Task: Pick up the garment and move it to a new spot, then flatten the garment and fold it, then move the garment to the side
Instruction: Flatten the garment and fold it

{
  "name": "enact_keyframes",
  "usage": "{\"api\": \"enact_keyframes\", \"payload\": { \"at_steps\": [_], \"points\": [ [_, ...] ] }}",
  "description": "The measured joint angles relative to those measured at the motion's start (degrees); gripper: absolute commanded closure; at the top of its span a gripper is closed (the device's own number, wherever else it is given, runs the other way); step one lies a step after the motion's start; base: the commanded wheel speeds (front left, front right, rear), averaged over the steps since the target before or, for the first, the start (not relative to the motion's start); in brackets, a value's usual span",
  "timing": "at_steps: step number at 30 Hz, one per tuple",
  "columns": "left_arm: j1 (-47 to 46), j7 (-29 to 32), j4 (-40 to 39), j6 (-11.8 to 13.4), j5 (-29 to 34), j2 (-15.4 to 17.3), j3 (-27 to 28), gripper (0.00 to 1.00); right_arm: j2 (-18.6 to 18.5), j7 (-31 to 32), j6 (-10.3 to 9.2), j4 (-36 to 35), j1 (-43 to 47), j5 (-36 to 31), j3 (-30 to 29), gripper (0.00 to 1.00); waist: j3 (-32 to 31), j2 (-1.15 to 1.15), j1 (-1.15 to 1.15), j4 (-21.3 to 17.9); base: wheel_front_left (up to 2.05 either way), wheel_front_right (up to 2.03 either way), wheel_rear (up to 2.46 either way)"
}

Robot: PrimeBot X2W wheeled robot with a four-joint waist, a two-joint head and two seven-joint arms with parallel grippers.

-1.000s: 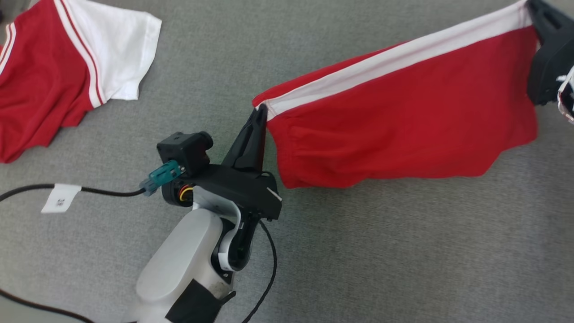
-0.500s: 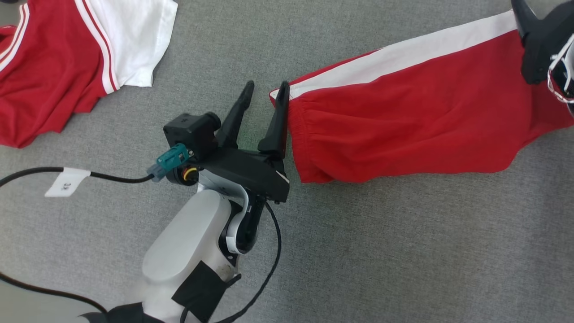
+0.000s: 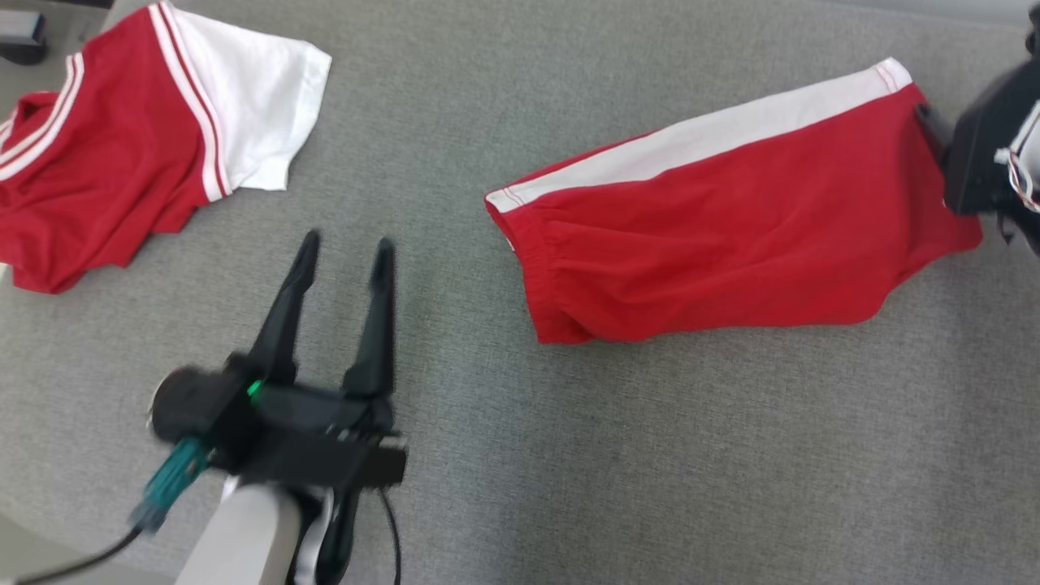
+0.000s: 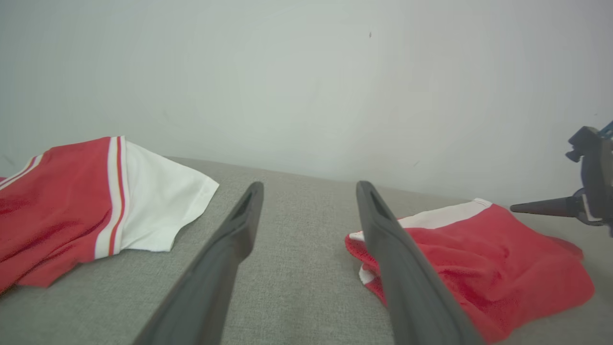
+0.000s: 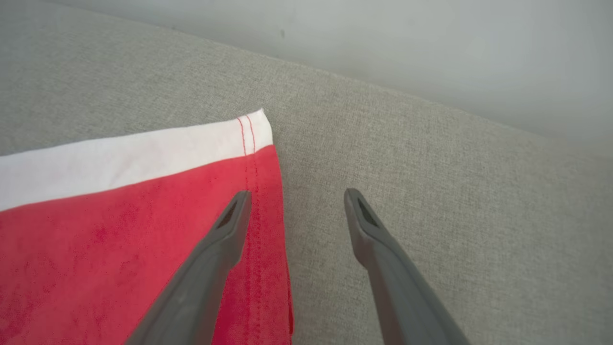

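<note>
The red knit shorts with a white side stripe (image 3: pixel 731 244) lie spread on the grey woven upholstery (image 3: pixel 650 487), right of centre in the head view and slanting up toward the right. The left gripper (image 3: pixel 346 242) hangs well apart from the waistband end, fingers wide and empty; the right gripper (image 5: pixel 297 193) is equally wide at the hem corner, one finger over red cloth, the other over bare upholstery, holding nothing. The risk lies in the fold: the thin, limp knit could bunch or drag on the coarse weave if a finger pinches only one layer; the gathered elastic waistband may sit crooked; the rumpled red-and-white short-sleeved shirt (image 3: pixel 122 162) at far left could snag on a wide left sweep.
</note>
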Motion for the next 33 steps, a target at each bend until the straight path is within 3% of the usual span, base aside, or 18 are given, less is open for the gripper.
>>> {"api": "enact_keyframes", "payload": {
  "at_steps": [10,24,25,26,27,28,33],
  "points": [
    [13.2,0.0,-6.7,-3.1,2.7,-3.2,8.6,0.00,-0.6,7.1,0.01,2.0,5.3,1.1,-4.7,0.00,-1.3,-0.01,0.00,2.1,0.00,0.00,0.00],
    [14.2,0.0,-5.9,-5.8,4.0,-6.0,11.0,0.00,2.1,15.3,-0.41,1.8,6.6,-1.4,-8.9,0.00,-0.5,-0.02,0.00,3.2,0.00,0.00,0.00],
    [14.2,0.0,-5.8,-5.9,4.0,-6.1,11.1,0.00,2.1,15.4,-0.41,1.2,7.1,-1.7,-8.9,0.15,-0.5,-0.02,0.00,3.2,0.00,0.00,0.00],
    [14.2,0.0,-5.7,-6.0,4.0,-6.2,11.1,0.00,2.2,15.5,-0.41,0.7,7.4,-2.1,-9.0,0.50,-0.5,-0.02,0.00,3.1,0.00,0.00,0.00],
    [14.2,0.0,-5.6,-6.0,4.0,-6.2,11.1,0.00,2.2,15.5,-0.41,0.3,7.6,-2.3,-9.0,0.62,-0.5,-0.02,0.00,3.1,0.00,0.00,0.00],
    [14.2,0.0,-5.5,-6.3,4.1,-6.3,11.2,0.00,2.2,15.5,-0.41,-0.2,8.1,-2.5,-9.1,1.00,-0.4,-0.02,0.00,3.0,0.00,0.00,0.00],
    [14.2,0.0,-4.9,-6.5,4.1,-6.5,11.5,0.00,2.5,13.9,0.01,-1.8,10.0,-4.4,-10.2,1.00,-0.5,-0.02,0.00,2.9,0.00,0.00,0.00]
  ]
}}
